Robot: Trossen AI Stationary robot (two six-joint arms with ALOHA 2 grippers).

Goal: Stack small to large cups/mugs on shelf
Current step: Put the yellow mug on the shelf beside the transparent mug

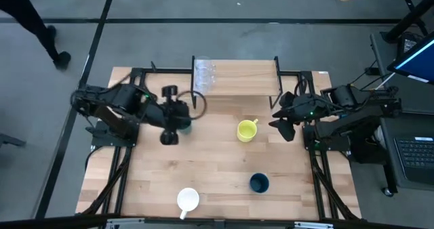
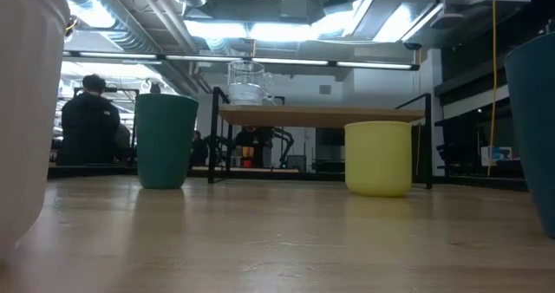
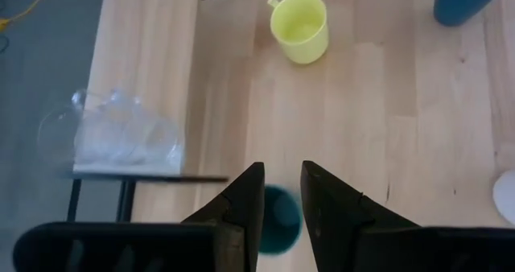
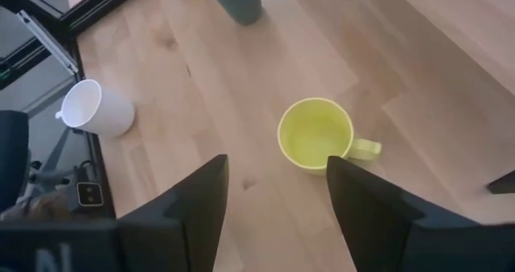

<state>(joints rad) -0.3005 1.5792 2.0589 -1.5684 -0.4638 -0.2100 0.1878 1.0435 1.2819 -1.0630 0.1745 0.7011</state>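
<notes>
The shelf [image 1: 237, 76] stands at the table's far middle, with two stacked clear cups [image 1: 204, 74] on its left end, also visible in the low view [image 2: 247, 83]. A teal cup [image 2: 165, 141] stands upright on the table in front of the shelf's left end. My left gripper [image 3: 282, 193] hovers open above it, well clear, and the cup's rim [image 3: 278, 222] shows between the fingers. The yellow mug [image 4: 315, 133] stands upright right of centre, with my right gripper [image 4: 273, 199] half open above and to its right. The white mug [image 1: 188, 200] and navy cup [image 1: 259, 183] stand near the front edge.
Bare tabletop lies between the yellow mug and the two front cups. Black frame rails [image 1: 125, 161] run along both table sides. The shelf's thin black legs [image 2: 212, 137] stand behind the teal cup. A person [image 2: 87, 124] sits in the room beyond the table.
</notes>
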